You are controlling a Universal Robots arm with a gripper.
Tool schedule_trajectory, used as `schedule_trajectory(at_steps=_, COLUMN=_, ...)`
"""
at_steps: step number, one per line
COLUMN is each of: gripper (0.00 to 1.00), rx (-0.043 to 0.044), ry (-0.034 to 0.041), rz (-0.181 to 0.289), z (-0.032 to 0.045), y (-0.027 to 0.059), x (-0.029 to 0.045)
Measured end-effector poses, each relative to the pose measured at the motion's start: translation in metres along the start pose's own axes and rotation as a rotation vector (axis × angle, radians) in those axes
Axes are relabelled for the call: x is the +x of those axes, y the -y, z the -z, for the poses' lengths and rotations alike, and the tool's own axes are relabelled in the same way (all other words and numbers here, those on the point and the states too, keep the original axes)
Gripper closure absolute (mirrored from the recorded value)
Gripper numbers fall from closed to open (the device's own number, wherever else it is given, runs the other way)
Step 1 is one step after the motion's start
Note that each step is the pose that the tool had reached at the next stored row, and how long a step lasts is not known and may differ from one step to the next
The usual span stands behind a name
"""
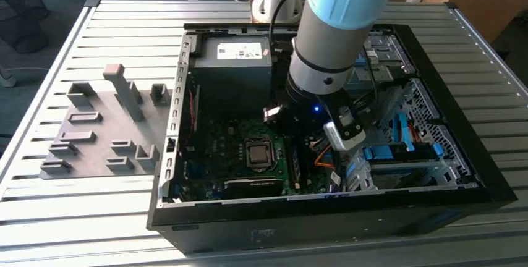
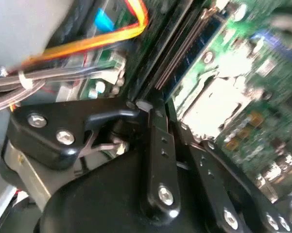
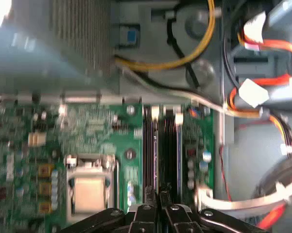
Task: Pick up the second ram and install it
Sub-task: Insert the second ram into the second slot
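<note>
1. At the exterior view's left, you see a grey moulded fixture tray with upright holders lying on the slatted metal table, just beside the open black computer case.
2. Inside the case lies the green motherboard with its square silver processor socket. The black memory slots run just beside the socket, toward the exterior view's right.
3. The second ram, a long, thin, blue-green circuit-board stick with a row of dark chips, lies along those slots, in line with the fingertips.
4. Treat this stick as light and stiff but fragile: its flat faces carry chips and its lower edge carries contacts. Judge the best hold to be across its thin body near mid-length, so pressure reaches both ends evenly.
5. The black gripper points down into the case directly over the slots. Its jaws are drawn almost together, apparently pinched on the stick's thin edge, though the contact itself is blurred.
6. The pale blue and grey arm stands steeply over the case's middle, wrist lowest.
7. At the exterior view's right sit blue plastic drive caddies and orange cables, near the wrist.
</note>
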State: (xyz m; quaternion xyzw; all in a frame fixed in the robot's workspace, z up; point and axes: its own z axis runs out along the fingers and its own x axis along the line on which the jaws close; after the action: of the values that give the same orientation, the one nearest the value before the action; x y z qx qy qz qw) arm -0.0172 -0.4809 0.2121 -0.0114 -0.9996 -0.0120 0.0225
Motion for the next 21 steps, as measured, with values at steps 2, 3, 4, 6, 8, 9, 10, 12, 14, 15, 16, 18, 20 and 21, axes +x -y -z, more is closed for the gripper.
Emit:
schedule_trajectory(at_steps=2, gripper=0.86, rx=-0.0004, ry=0.0001, rz=0.000, z=-0.0001, y=0.0000, x=0.0000)
schedule_trajectory(at_steps=3, gripper=0.86, rx=-0.0003, ry=0.0001, rz=0.000, z=-0.0001, y=0.0000, x=0.0000)
schedule_trajectory(at_steps=4, gripper=0.86, rx=-0.0002, ry=0.0001, rz=0.000, z=0.0000, y=0.0000, x=0.0000)
schedule_trajectory(at_steps=6, gripper=0.86, rx=-0.0001, ry=0.0000, rz=0.000, z=0.0000, y=0.0000, x=0.0000)
schedule_trajectory(at_steps=8, gripper=0.86, rx=-0.0001, ry=0.0001, rz=0.000, z=0.0000, y=0.0000, x=0.0000)
schedule_trajectory(at_steps=9, gripper=0.86, rx=-0.0002, ry=0.0001, rz=0.000, z=0.0000, y=0.0000, x=0.0000)
schedule_trajectory(at_steps=10, gripper=0.86, rx=-0.0001, ry=0.0000, rz=0.000, z=0.0000, y=0.0000, x=0.0000)
schedule_trajectory(at_steps=12, gripper=0.86, rx=-0.0001, ry=0.0000, rz=0.000, z=0.0000, y=0.0000, x=0.0000)
schedule_trajectory(at_steps=14, gripper=0.86, rx=-0.0001, ry=0.0000, rz=0.000, z=-0.0001, y=0.0000, x=0.0000)
schedule_trajectory(at_steps=15, gripper=0.86, rx=-0.0001, ry=0.0001, rz=0.000, z=-0.0001, y=0.0000, x=0.0000)
schedule_trajectory(at_steps=16, gripper=0.86, rx=-0.0001, ry=0.0000, rz=0.000, z=-0.0001, y=0.0000, x=0.0000)
schedule_trajectory(at_steps=18, gripper=0.86, rx=-0.0001, ry=0.0000, rz=0.000, z=-0.0001, y=0.0000, x=0.0000)
schedule_trajectory(at_steps=20, gripper=0.86, rx=-0.0001, ry=0.0000, rz=0.000, z=-0.0001, y=0.0000, x=0.0000)
schedule_trajectory(at_steps=21, gripper=0.86, rx=-0.0001, ry=0.0000, rz=0.000, z=-0.0001, y=0.0000, x=0.0000)
